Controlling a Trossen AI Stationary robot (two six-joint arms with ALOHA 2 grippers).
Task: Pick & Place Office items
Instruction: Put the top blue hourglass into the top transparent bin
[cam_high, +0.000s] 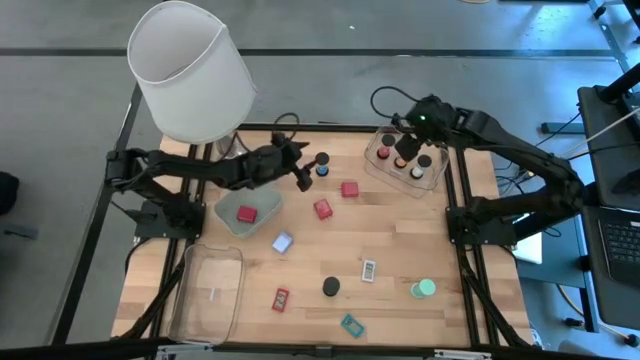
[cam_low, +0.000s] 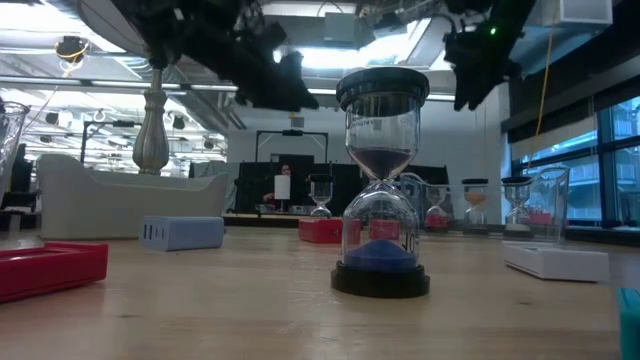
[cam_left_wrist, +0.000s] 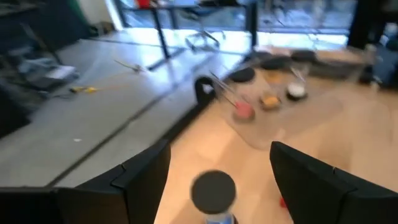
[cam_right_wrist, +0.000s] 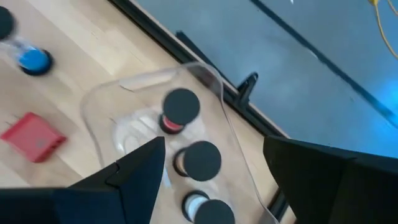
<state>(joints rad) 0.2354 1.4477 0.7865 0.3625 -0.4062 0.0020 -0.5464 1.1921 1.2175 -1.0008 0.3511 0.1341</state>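
Small office items lie scattered on the wooden table: red blocks (cam_high: 349, 189) (cam_high: 322, 208), a pale blue piece (cam_high: 282, 242), a dark cap (cam_high: 331, 287), a white-labelled bit (cam_high: 368, 269), a green disc (cam_high: 424, 289) and a teal bit (cam_high: 351, 324). Another red block (cam_high: 246, 213) rests in a grey-green tray (cam_high: 262, 196). A blue-sand hourglass (cam_high: 322, 165) (cam_left_wrist: 213, 190) stands upright on the table. My left gripper (cam_high: 304, 166) (cam_left_wrist: 217, 155) is open, with a finger on either side of the hourglass's dark top, apart from it. My right gripper (cam_high: 406, 141) (cam_right_wrist: 214, 146) hangs open above the far-right tray (cam_high: 436, 178), where several dark-capped hourglasses (cam_right_wrist: 181, 107) stand.
A white-shaded lamp (cam_high: 190, 70) stands at the far-left corner, its stem (cam_low: 152, 130) behind the left arm. An empty clear tray (cam_high: 210, 290) sits at the near-left. A black frame rail (cam_high: 300, 128) edges the table. Bare wood (cam_high: 430, 235) lies at the middle right.
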